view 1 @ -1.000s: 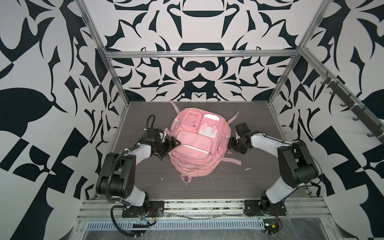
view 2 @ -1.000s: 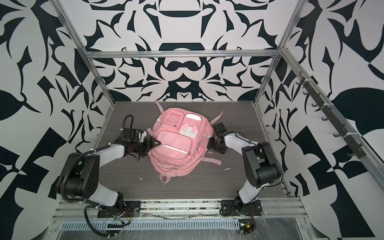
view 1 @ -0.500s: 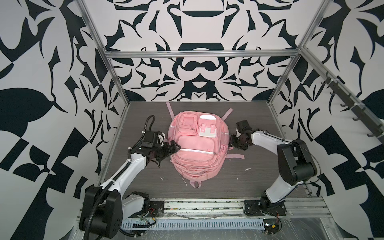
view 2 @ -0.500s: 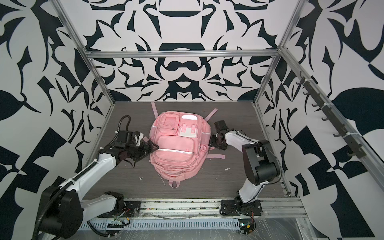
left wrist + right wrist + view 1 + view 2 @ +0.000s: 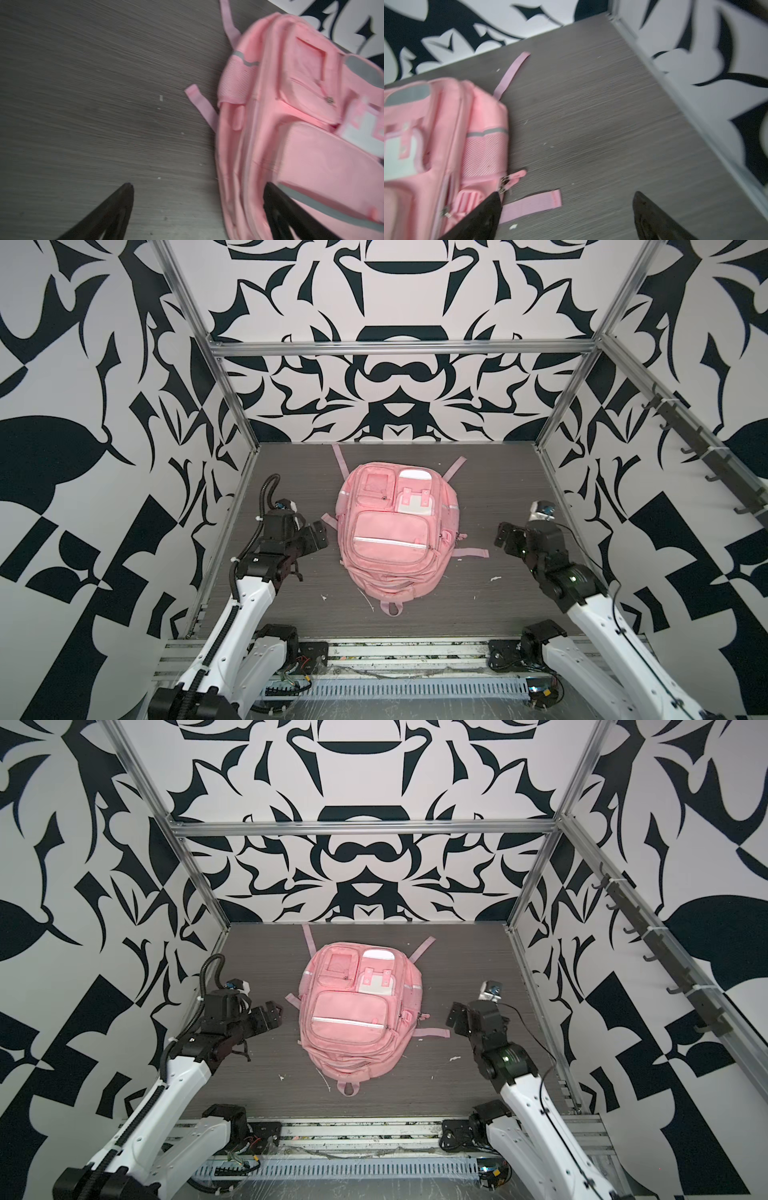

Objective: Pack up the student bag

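The student bag, a pink backpack, lies flat on its back in the middle of the dark table, front pockets up and top handle toward the front edge. My left gripper hovers just left of it, open and empty. In the left wrist view the gripper frames bare table beside the bag's side. My right gripper hangs right of the bag, open and empty. In the right wrist view the gripper stands over the table near the bag and a loose strap.
Pink straps trail from the bag on both sides and toward the back wall. Zip pulls hang at the bag's right side. Small white scraps dot the table. Patterned walls and aluminium posts enclose the table; a hook rail lines the right wall.
Both grippers have drawn away from the bag's sides, outward and toward the front. The right gripper has opened. The bag, first tilted, now lies straight and flat.
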Controlling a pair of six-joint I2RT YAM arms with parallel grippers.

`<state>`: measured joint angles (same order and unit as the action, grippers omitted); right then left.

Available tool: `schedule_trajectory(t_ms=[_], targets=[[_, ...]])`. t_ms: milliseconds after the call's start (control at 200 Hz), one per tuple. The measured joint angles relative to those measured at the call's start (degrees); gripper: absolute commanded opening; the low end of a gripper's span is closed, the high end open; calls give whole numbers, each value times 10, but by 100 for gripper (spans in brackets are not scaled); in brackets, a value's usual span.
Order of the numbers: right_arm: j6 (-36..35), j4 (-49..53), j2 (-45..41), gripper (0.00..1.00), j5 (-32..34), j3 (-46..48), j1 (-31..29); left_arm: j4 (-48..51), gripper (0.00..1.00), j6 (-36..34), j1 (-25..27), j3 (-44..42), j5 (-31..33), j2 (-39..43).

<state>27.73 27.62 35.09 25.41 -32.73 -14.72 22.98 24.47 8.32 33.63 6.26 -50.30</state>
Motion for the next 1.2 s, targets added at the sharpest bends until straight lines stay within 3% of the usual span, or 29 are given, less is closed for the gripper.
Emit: schedule_trajectory(t_ms=[140,250,390,520,820,1030,1200], targets=[[-30,-60,-140,100,119,101,1,-48,100,-25,-1,-46,86,-16],[-116,-168,-209,100,123,215,1,-116,99,-81,-1,-67,117,-44],[-166,-234,-191,100,131,274,1,-220,100,-137,-1,-103,133,-81],[-180,-340,-116,100,146,295,1,-307,100,-171,-1,-133,127,-124],[-191,-563,162,100,145,296,2,-462,99,-209,-16,-108,96,-254],[-182,-625,330,100,146,220,14,-505,99,-221,-26,-51,66,-335],[-188,-661,403,100,122,162,33,-554,99,-238,-29,-36,46,-374]])
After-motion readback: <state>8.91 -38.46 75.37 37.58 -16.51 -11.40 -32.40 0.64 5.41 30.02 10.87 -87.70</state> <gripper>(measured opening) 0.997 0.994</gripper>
